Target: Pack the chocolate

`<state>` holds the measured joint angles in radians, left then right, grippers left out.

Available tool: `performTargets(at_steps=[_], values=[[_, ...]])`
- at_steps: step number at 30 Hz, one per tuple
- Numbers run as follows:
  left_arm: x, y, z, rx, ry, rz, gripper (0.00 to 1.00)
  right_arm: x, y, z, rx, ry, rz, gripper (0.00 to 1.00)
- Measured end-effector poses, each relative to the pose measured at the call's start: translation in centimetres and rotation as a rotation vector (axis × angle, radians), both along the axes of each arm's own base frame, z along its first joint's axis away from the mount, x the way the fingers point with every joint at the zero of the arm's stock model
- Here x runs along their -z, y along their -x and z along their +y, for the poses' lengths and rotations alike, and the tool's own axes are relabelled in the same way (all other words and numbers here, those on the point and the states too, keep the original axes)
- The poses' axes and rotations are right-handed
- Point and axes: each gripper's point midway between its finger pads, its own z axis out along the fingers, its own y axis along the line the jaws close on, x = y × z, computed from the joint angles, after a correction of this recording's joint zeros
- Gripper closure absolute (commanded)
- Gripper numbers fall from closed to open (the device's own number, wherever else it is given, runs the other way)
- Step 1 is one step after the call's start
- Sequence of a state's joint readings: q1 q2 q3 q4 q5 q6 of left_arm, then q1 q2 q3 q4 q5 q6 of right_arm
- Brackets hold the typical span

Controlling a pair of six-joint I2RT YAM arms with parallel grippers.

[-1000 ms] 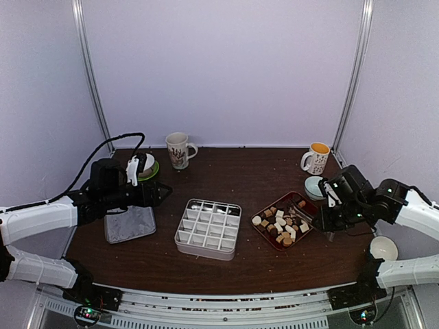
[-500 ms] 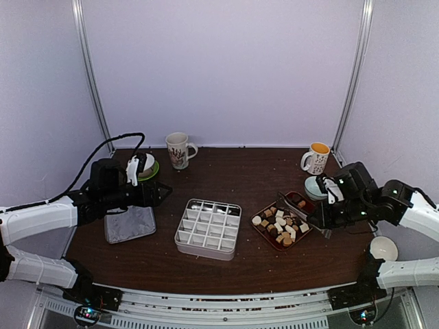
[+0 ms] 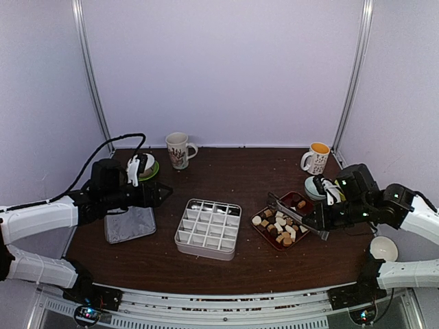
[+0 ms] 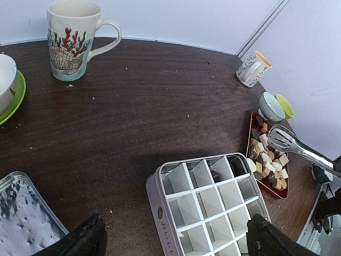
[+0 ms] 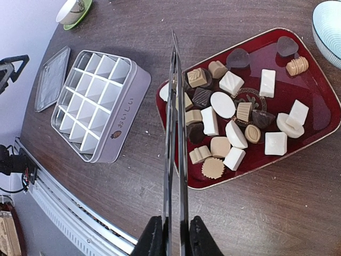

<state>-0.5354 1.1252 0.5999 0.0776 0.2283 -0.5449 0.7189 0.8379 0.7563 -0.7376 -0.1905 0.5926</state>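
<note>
The right gripper (image 5: 173,234), jaws pinching the tongs (image 5: 175,133), aims them over the chocolate (image 5: 224,104); next, I think, it must lower them and squeeze one piece, while the left gripper (image 4: 178,237) hangs with jaws spread.

We see the chocolates (image 5: 222,104), about two dozen bite-size pieces in dark brown, tan and white. They lie loose in a single layer in a shallow dark-red rectangular tray (image 5: 319,106) on the right half of the surface (image 5: 138,32). The shapes are mixed: white squares and a white oval, a tan ribbed barrel (image 5: 297,66) on its side near one corner, a tan fluted disc (image 5: 213,168) by the rim, and two dark flat pieces (image 5: 238,57). Most crowd the tray's end nearer the middle of the surface.
</note>
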Motion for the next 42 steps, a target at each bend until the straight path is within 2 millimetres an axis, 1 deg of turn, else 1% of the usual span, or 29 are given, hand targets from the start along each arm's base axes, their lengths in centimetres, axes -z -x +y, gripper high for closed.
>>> performTargets(at_steps=[11,13,15,21,27,34,42], values=[[0.3,0.6,-0.8,0.035,0.007,0.018,0.06,-0.2,0.9,0.7,-0.015,-0.090,0.024,0.82],[0.4,0.7,-1.0,0.041,0.006,0.022,0.06,-0.1,1.0,0.7,-0.013,-0.088,0.025,0.79],[0.7,0.7,-1.0,0.043,0.003,0.028,0.06,0.1,0.8,0.2,0.011,-0.067,0.024,0.79],[1.6,0.9,-1.3,0.052,-0.012,0.054,0.07,1.8,0.3,-3.0,0.121,0.113,0.046,0.75],[2.1,1.2,-1.4,0.059,-0.023,0.072,0.07,2.9,0.2,-4.6,0.165,0.216,0.069,0.72],[2.1,1.3,-1.5,0.062,-0.024,0.071,0.07,3.2,0.0,-5.6,0.197,0.260,0.060,0.70],[2.1,1.3,-1.5,0.061,-0.025,0.071,0.07,3.9,-0.4,-5.6,0.205,0.291,0.075,0.69]])
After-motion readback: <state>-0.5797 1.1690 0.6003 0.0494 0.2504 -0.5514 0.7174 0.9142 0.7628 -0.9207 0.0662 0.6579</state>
